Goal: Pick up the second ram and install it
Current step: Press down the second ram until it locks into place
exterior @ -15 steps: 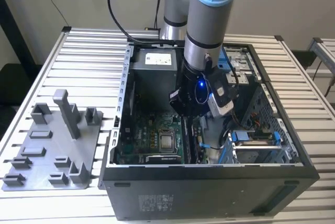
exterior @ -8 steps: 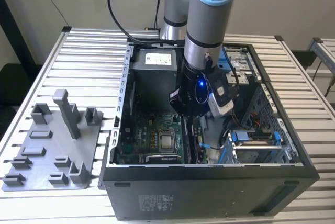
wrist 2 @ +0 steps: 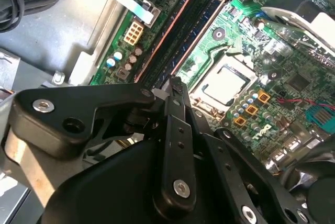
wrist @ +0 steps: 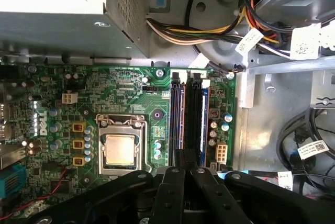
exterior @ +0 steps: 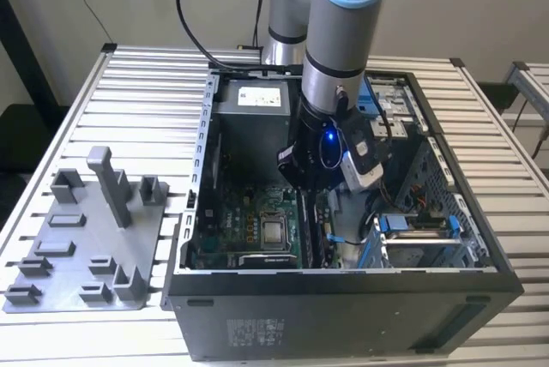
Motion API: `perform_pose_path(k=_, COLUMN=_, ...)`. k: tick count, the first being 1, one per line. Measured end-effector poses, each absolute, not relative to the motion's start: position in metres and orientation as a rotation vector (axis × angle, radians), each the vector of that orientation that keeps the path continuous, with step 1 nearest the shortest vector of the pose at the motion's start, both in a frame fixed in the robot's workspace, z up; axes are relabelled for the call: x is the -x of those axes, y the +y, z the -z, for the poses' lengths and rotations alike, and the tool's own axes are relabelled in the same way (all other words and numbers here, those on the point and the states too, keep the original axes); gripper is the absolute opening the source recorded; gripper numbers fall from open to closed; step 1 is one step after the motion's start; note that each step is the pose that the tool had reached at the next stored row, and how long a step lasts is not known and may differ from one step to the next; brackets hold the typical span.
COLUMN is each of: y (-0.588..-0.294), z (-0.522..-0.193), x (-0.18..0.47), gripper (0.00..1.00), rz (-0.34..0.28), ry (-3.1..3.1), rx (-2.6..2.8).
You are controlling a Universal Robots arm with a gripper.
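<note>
Gripper (wrist: 186, 174): inside open PC case (exterior: 343, 294), low over motherboard (wrist: 125, 85). Fingers (wrist 2: 175, 101) drawn together above the RAM slots; whether they pinched anything, cannot tell.

Second ram (wrist: 204, 119): blue board edge seen seated in the slot furthest from CPU socket (wrist: 119, 148), w/ another module (wrist: 176, 116) in the slot nearest the socket.

Surroundings: PSU (exterior: 257, 97) at far end, cable bundle (wrist: 209, 30) beside slots. Grey holder tray (exterior: 86, 247) on table, exterior view's left.
</note>
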State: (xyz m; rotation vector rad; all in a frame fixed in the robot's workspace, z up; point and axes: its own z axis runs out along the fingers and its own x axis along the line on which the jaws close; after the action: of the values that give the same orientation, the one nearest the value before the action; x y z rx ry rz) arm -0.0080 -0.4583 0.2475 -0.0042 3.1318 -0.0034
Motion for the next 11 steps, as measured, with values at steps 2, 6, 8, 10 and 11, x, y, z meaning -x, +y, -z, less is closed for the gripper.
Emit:
perform_pose_path(k=2, y=-0.4583, z=-0.2474, x=0.0079, gripper=0.11, rz=0.003, ry=3.129, rx=0.012)
perform_pose_path(k=6, y=-0.4584, z=-0.2476, x=0.0082, gripper=0.11, rz=0.003, ry=3.126, rx=0.113)
perform_pose_path(k=8, y=-0.4591, z=-0.2475, x=0.0083, gripper=0.11, rz=0.001, ry=3.124, rx=0.13)
perform_pose_path(k=10, y=-0.4594, z=-0.2472, x=0.0087, gripper=0.11, rz=-0.01, ry=3.123, rx=0.144)
perform_pose_path(k=11, y=-0.4593, z=-0.2472, x=0.0088, gripper=0.11, rz=-0.011, ry=3.122, rx=0.163)
